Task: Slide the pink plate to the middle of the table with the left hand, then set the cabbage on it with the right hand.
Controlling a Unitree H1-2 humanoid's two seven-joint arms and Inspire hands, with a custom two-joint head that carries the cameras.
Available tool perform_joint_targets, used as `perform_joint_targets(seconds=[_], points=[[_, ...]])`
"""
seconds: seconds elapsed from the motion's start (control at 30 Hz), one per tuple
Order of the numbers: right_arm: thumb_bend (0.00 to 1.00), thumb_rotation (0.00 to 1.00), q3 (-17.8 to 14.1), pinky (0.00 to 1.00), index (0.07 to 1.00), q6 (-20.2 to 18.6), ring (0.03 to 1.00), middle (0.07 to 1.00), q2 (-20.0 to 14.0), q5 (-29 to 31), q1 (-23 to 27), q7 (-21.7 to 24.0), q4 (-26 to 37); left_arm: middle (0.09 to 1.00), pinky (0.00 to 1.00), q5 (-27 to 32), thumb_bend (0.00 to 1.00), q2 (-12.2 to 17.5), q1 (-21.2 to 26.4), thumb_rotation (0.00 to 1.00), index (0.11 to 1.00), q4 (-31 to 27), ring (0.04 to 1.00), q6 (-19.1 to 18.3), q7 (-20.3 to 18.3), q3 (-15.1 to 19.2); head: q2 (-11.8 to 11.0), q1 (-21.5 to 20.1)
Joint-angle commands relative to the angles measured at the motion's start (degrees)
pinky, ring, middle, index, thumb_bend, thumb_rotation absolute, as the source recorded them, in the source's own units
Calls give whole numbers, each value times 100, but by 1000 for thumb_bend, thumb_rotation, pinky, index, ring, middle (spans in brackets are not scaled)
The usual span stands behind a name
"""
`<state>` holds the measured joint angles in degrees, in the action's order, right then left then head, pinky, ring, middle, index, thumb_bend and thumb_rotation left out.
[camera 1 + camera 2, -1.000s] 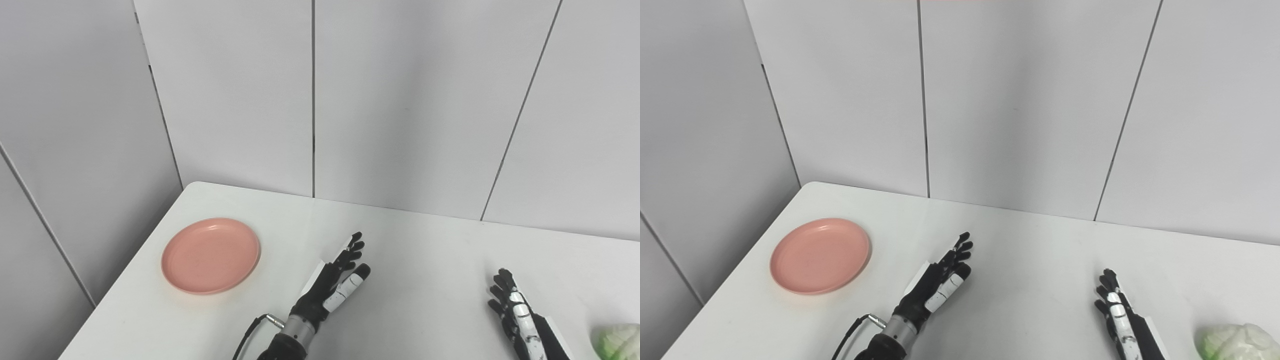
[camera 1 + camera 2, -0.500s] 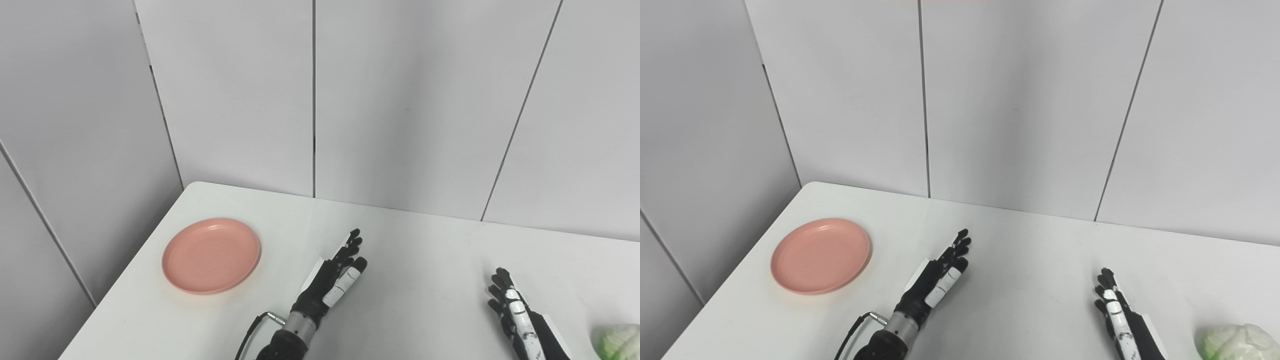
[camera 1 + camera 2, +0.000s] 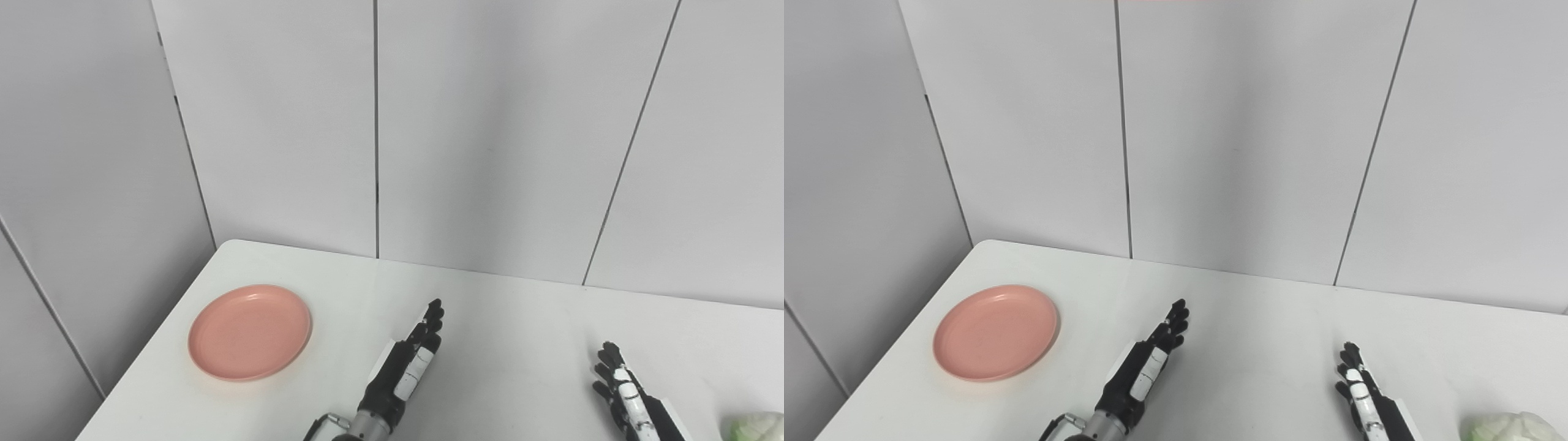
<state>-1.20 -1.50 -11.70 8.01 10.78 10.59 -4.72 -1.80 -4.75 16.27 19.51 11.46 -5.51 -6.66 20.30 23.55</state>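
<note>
The pink plate (image 3: 250, 331) lies empty on the left part of the white table (image 3: 508, 331), near its left edge. My left hand (image 3: 404, 367) hovers to the right of the plate, well apart from it, open, fingers stretched together toward the far wall and holding nothing. At the bottom right my right hand (image 3: 625, 398) is open and empty too, fingers pointing away. The pale green cabbage (image 3: 1507, 427) sits at the bottom right corner, partly cut off by the picture's edge, a short way right of the right hand.
Grey wall panels (image 3: 478, 135) stand right behind the table's far edge. The table's left edge and rounded far-left corner (image 3: 223, 245) lie close to the plate.
The camera has tilted up, so the whole scene sits lower in the picture. My left hand has turned edge-on, its thumb drawn in beside the fingers. Plate and cabbage have not moved.
</note>
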Motion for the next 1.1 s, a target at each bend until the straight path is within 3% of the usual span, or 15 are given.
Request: perform_joint_targets(seconds=[0.0,0.2,0.37,0.47,0.6,0.9,1.07], points=[[107,1000,-40,1000,1000,-122,1000,1000,-35,43,84,36,98,1000,1000,185,913,92,28,985,996,-406,1000,-93,-167,23,6,4],[90,1000,-24,1000,1000,-147,1000,1000,-69,74,88,60,116,1000,1000,282,899,55,-136,997,1000,-1787,992,-698,-87,172,-39,75],[112,1000,-5,1000,1000,-104,1000,1000,-134,25,84,70,65,980,958,517,898,113,-175,979,985,-2568,965,-957,-22,383,-77,131],[136,1000,-52,1000,1000,-230,1000,1000,-103,146,105,67,54,982,971,578,915,208,-157,990,987,-2976,970,-1213,9,522,-83,158],[109,1000,-39,1000,1000,-47,1000,1000,-125,169,113,122,-23,996,998,740,903,297,-145,991,998,-3442,992,-1551,49,671,-84,185],[164,1000,-70,1000,1000,-12,1000,1000,-207,146,137,223,-136,975,965,816,879,604,-11,983,974,-3547,959,-1093,279,1190,-68,343],[120,1000,-102,1000,1000,23,1000,1000,-206,264,128,294,-141,993,999,953,883,795,32,1000,991,-3657,982,-1137,400,1485,-43,374]])
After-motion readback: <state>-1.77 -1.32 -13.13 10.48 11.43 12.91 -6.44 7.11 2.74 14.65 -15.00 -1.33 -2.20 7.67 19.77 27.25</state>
